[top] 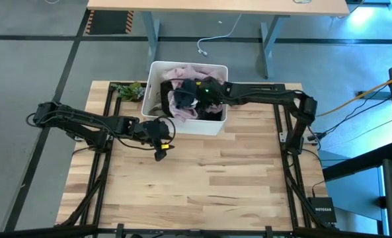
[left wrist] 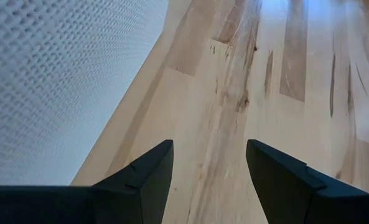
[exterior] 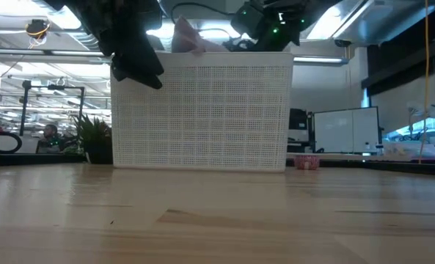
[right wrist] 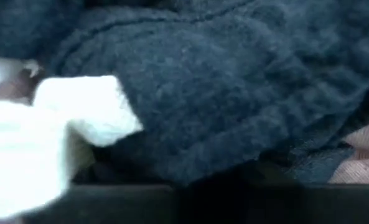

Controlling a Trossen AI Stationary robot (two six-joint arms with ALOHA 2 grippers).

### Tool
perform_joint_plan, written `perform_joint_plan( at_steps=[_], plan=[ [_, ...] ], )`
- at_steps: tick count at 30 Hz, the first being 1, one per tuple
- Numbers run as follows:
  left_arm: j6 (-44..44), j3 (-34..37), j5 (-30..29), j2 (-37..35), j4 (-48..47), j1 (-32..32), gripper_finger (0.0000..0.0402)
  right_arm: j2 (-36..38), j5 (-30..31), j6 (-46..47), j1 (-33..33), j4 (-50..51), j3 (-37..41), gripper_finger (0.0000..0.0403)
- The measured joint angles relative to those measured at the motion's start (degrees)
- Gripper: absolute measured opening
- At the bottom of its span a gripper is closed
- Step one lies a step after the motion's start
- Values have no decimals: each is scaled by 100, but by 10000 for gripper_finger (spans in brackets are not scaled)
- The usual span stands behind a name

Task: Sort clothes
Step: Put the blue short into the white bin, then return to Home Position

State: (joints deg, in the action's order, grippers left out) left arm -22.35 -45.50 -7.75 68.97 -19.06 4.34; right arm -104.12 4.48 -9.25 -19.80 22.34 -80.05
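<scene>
— What is in the white bin [top: 213, 124]?

— It stands at the middle of the tabletop's [top: 202, 178] far edge and is heaped with the clothes [top: 182, 86]: a light pink garment [top: 182, 71] at the far side, a black one [top: 189, 89] in the middle, another pinkish fold [top: 181, 100] nearer the front wall. In the low view the pink cloth [exterior: 186, 37] pokes up above the bin's perforated front wall [exterior: 202, 110].

— And the right gripper [top: 199, 92]?

— It is down inside the bin, right among the clothes. Its wrist camera is pressed against a dark blue-grey knitted fabric [right wrist: 234, 93] with a white patch [right wrist: 60, 124] beside it. Its fingers are nearly shut at the cloth; I cannot tell whether they are moving.

— The left gripper [top: 160, 156]?

— It hangs above bare wood just in front of the bin's front left corner, apart from the clothes. Its fingers [left wrist: 148, 180] are spread, nothing between them; the bin wall [left wrist: 60, 81] runs close alongside.

— Anything else on the table?

— A small green plant [top: 128, 90] at the far edge, left of the bin.
</scene>
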Motion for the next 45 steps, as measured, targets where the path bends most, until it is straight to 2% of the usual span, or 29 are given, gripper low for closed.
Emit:
perform_joint_plan(
  at_steps=[5, 10, 14, 19, 25, 29, 34, 40, 45],
  plan=[
    [-4, 0, 0, 0, -1, 0, 198, 356, -47, 142, 33, 694, -233, 117],
    [-14, 0, 0, 0, 10, 0, 198, 691, -292, 152, 39, 1664, -1002, 209],
    [-8, 0, 0, 0, 6, 0, 198, 892, -288, 150, 38, 2279, -1631, 258],
    [173, 0, -13, -43, 21, -21, 198, 1180, -250, 156, 174, 3027, -2140, 275],
    [453, 2, -35, -456, -18, 29, 198, 1849, 37, 97, 740, 3430, -2060, 259],
    [651, 11, -526, -904, 7, 272, 198, 2559, 110, 229, 1109, 3456, -1535, 242],
    [804, 350, -1206, -1565, 139, 543, 198, 3645, 139, 674, 1627, 3069, -219, 222],
    [1070, 1092, -1325, -2448, 815, 563, 198, 5120, 631, 1375, 2510, 1610, 1731, 203],
    [1301, 1617, -1313, -3124, 1511, 564, 198, 6025, 1454, 1533, 3339, -203, 3432, 189]
  ],
)
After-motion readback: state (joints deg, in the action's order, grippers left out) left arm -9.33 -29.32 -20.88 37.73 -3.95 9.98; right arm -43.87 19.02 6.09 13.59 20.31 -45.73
